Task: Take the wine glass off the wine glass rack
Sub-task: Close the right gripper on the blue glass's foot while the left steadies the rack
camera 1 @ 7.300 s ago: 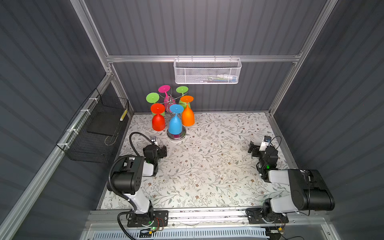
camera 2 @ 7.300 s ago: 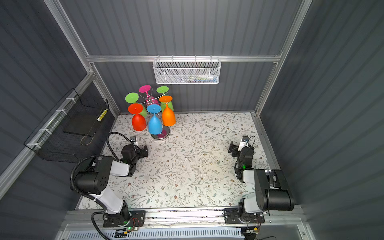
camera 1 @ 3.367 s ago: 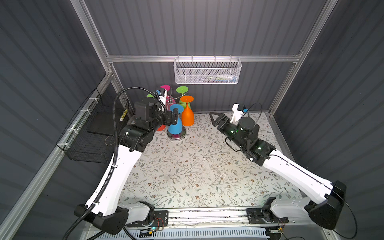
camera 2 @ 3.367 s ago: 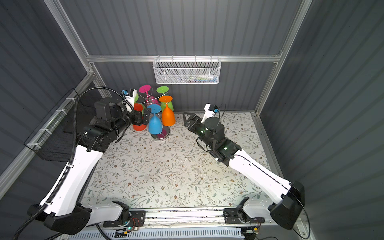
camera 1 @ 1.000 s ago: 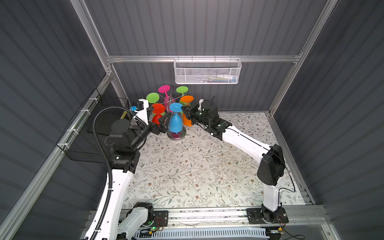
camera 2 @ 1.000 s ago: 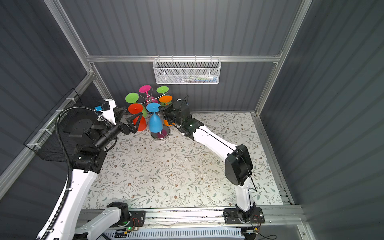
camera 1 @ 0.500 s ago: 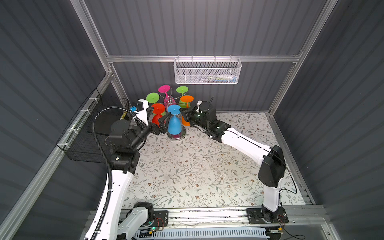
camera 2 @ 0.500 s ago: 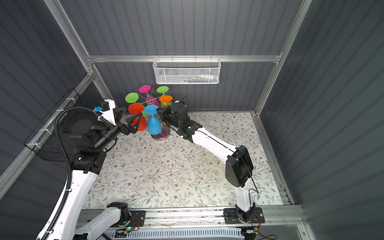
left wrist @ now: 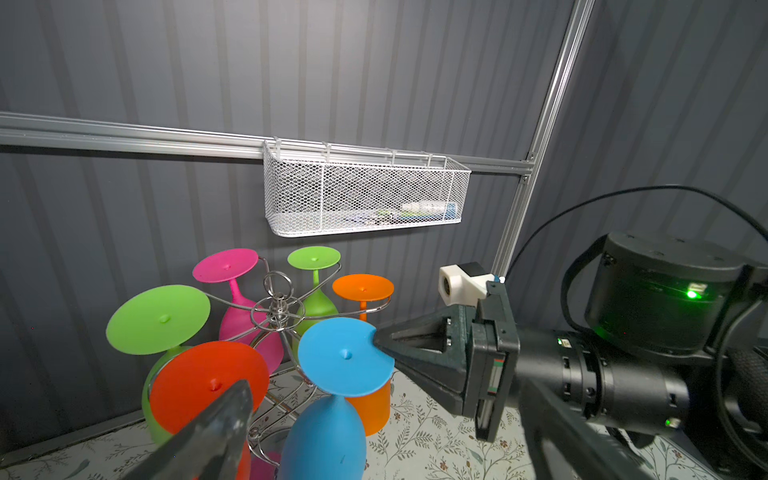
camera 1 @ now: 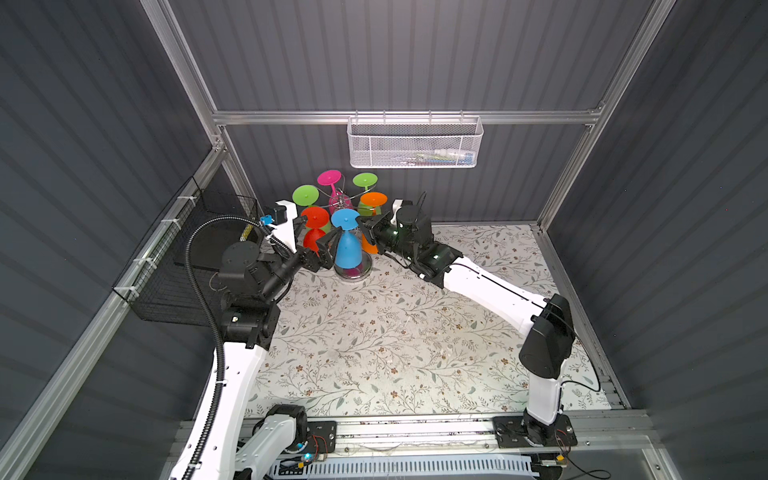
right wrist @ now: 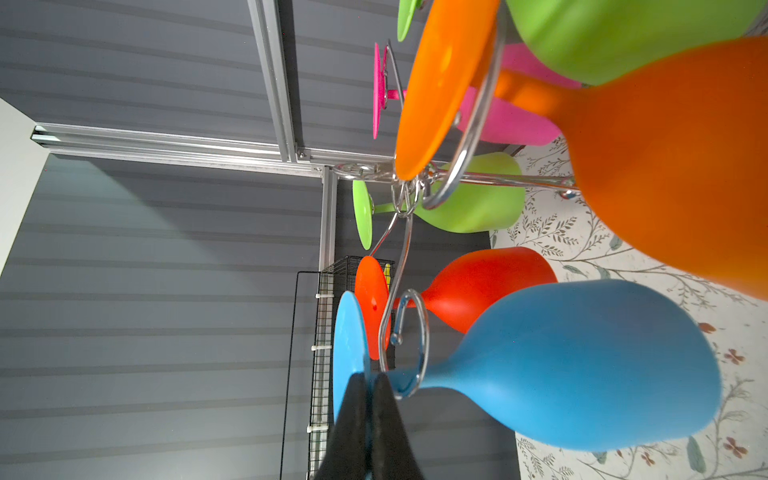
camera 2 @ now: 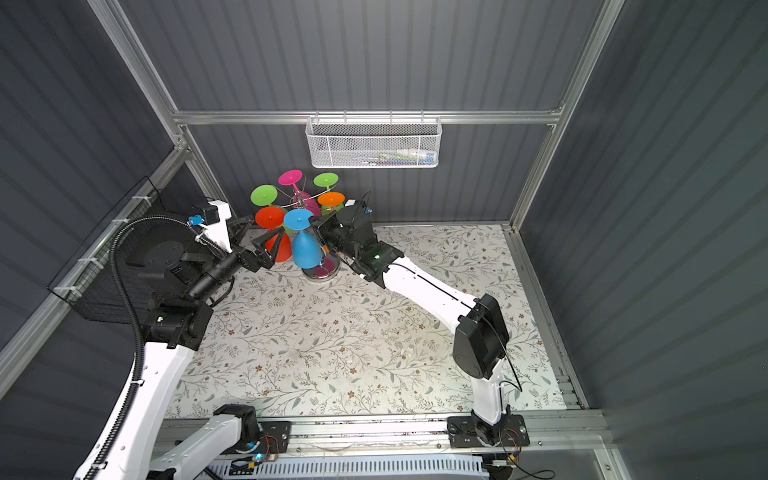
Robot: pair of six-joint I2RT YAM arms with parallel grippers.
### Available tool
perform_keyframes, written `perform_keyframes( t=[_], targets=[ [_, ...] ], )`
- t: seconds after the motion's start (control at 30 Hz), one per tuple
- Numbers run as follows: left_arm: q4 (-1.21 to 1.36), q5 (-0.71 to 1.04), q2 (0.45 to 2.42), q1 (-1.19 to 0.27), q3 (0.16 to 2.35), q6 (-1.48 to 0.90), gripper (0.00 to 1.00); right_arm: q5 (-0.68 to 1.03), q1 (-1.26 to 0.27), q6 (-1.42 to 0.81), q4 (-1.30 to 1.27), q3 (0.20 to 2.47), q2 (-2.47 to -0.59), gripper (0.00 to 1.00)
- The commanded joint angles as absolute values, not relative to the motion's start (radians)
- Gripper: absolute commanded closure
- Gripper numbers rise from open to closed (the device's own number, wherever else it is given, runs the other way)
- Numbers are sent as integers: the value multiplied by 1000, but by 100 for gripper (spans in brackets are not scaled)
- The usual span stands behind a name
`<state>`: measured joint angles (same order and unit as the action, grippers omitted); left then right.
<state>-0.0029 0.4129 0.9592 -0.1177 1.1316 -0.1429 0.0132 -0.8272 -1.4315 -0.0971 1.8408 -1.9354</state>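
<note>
We count two baskets, two arms, six glasses and one rack (camera 1: 355,273), all on or around a flowered desk (camera 1: 395,332).

At 9 o'clock the black basket (camera 1: 162,286) hangs on the side wall. Inside it only a small yellow thing (camera 1: 248,230) shows clearly.

Next comes the left arm (camera 1: 237,374). The left jaws are spread wide and hold nothing. They sit at 7 o'clock of the rack, close to the red glass (left wrist: 195,374) and the blue glass (left wrist: 345,355), closing round neither.

The rack stands at 11 o'clock on the desk, near the back wall. All six glasses hang upside down from its curled wire arms:
- a green glass (left wrist: 158,319) at 10 o'clock of the rack
- the red glass at 8
- a pink glass (left wrist: 226,266) at 12
- the blue glass at 6
- a second green glass (left wrist: 313,257) at 1
- an orange glass (left wrist: 363,287) at 3

The blue glass's stem lies inside its wire curl, so it is not off the rack.

The right arm (camera 1: 490,286) reaches in from 4 o'clock. The right jaws are pressed together on the rim of the blue glass's foot.

At 12 o'clock the white basket (camera 1: 415,145) hangs from the back-wall rail. A few slim tubes or packets (left wrist: 428,208) lie toward its right end, their print too small to read.
</note>
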Motion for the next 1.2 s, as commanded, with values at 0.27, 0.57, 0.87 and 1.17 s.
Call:
perform_keyframes(
  t=[0.27,0.57,0.87,1.17],
  targets=[
    [19,426,936,-112,1121,-146,0,8,-844,-1412,-51,2017,-2040,100],
    [23,430,930,-112,1114,-147,0,-49,-833,-1418,-59,2039,-2063,100],
    [28,433,927,-112,1111,-149,0,-116,-824,-1427,-97,2006,-2041,100],
    [29,434,929,-112,1108,-151,0,-173,-820,-1430,-159,1917,-1991,100]
  ],
)
